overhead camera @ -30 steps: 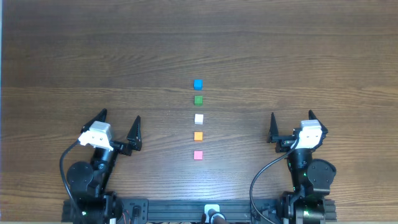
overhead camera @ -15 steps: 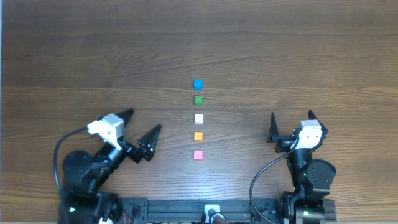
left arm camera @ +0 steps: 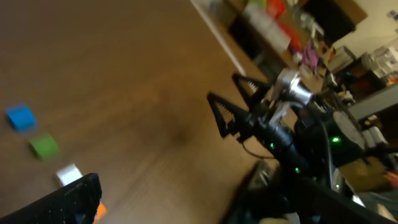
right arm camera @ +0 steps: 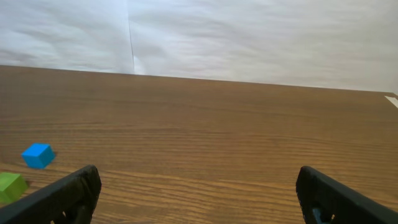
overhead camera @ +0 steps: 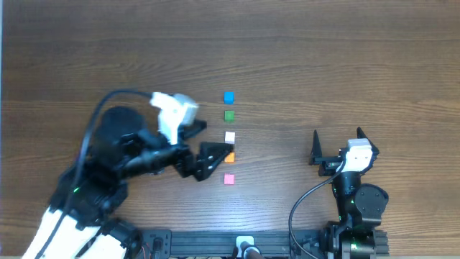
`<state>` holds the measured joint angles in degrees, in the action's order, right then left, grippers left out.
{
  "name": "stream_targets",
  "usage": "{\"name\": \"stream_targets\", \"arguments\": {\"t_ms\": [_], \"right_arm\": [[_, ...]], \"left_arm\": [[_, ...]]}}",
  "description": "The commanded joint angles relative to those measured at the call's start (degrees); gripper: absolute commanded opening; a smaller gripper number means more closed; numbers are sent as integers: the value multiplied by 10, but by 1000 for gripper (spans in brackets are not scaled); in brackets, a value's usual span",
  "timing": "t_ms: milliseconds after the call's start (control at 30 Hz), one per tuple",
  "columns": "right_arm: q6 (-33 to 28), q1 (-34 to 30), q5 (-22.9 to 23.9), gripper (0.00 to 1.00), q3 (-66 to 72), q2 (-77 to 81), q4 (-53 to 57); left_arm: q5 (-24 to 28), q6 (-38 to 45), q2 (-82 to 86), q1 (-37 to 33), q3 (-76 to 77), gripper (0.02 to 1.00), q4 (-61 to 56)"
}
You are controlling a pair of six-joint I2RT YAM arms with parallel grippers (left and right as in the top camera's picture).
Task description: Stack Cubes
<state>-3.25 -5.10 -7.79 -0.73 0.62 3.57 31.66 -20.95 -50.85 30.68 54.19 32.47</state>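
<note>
My left gripper (overhead camera: 215, 138) is spread wide, high above the level of the small white cube (overhead camera: 230, 137) and the small orange cube (overhead camera: 231, 157) of the middle row; such cubes seem light, stiff, a little slippery; I would pinch two flat opposite sides; a second ago this gripper rested far left; my right gripper (overhead camera: 336, 135) stays wide

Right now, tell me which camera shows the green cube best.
The top view: the green cube sits whole and unblocked, seen straight from above. The left wrist view shows it at a slant, off to one side; the right wrist view cuts it at the picture's edge.
</note>
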Motion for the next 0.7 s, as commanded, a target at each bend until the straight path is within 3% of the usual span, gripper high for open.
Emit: {"name": "stream_targets", "arguments": {"t_ms": [33, 133, 300, 467, 700], "right_arm": [[-2, 3, 1, 993, 4, -3, 1], [-2, 3, 1, 993, 4, -3, 1], [-2, 3, 1, 991, 4, -3, 1], [-2, 3, 1, 993, 4, -3, 1], [-2, 3, 1, 993, 4, -3, 1]], "left_arm": [[-140, -146, -70, 92, 8, 996, 42], [-220, -264, -126, 158, 8, 993, 86], [-284, -401, -219, 232, 8, 996, 126], [-311, -460, -309, 275, 8, 980, 150], [-349, -473, -382, 284, 8, 906, 145]]}}
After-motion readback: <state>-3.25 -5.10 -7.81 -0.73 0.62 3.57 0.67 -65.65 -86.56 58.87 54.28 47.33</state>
